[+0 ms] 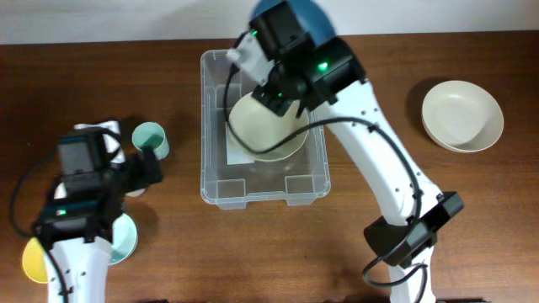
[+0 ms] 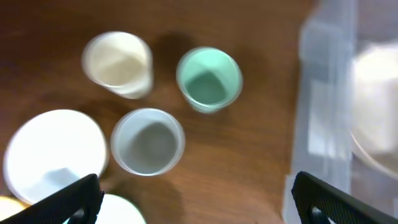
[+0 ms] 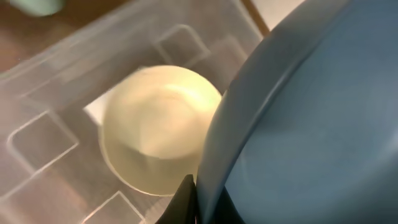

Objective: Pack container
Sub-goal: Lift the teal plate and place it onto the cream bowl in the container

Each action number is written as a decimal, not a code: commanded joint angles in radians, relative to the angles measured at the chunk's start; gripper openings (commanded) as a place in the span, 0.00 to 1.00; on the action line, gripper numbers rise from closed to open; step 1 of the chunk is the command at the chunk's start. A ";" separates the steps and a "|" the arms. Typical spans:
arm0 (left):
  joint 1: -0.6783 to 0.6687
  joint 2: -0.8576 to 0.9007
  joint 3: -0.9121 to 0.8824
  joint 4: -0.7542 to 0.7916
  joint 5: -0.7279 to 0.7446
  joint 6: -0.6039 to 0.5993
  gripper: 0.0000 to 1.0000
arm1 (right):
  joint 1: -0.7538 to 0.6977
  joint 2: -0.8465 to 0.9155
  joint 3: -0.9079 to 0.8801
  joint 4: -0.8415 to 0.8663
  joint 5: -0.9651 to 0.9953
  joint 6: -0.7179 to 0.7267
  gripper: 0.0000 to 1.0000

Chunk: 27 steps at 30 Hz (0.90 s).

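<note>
The clear plastic container (image 1: 221, 181) stands at the table's middle, with a cream bowl (image 1: 268, 126) standing upright inside it. My right gripper (image 3: 208, 202) is shut on the rim of a blue bowl (image 3: 311, 124), held above the container's far end; the bowl also shows in the overhead view (image 1: 305, 15). The cream bowl (image 3: 155, 124) and the container's floor (image 3: 43, 143) show below it. My left gripper (image 2: 193, 205) is open and empty above cups and bowls, left of the container (image 2: 323, 93).
Left of the container stand a green cup (image 2: 208, 79), a cream cup (image 2: 118, 63) and a white cup (image 2: 147, 142), beside white bowls (image 2: 53, 152). A yellow bowl (image 1: 32, 261) lies at the front left. A cream bowl (image 1: 461, 115) sits at the right.
</note>
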 commanded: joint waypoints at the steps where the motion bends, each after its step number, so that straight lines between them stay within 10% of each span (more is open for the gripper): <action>1: 0.050 -0.007 0.043 -0.008 -0.001 -0.040 1.00 | 0.024 -0.005 -0.011 0.005 -0.058 -0.151 0.04; 27: 0.058 -0.007 0.043 -0.018 -0.002 -0.040 0.99 | 0.026 0.269 -0.016 -0.081 -0.173 -0.151 0.22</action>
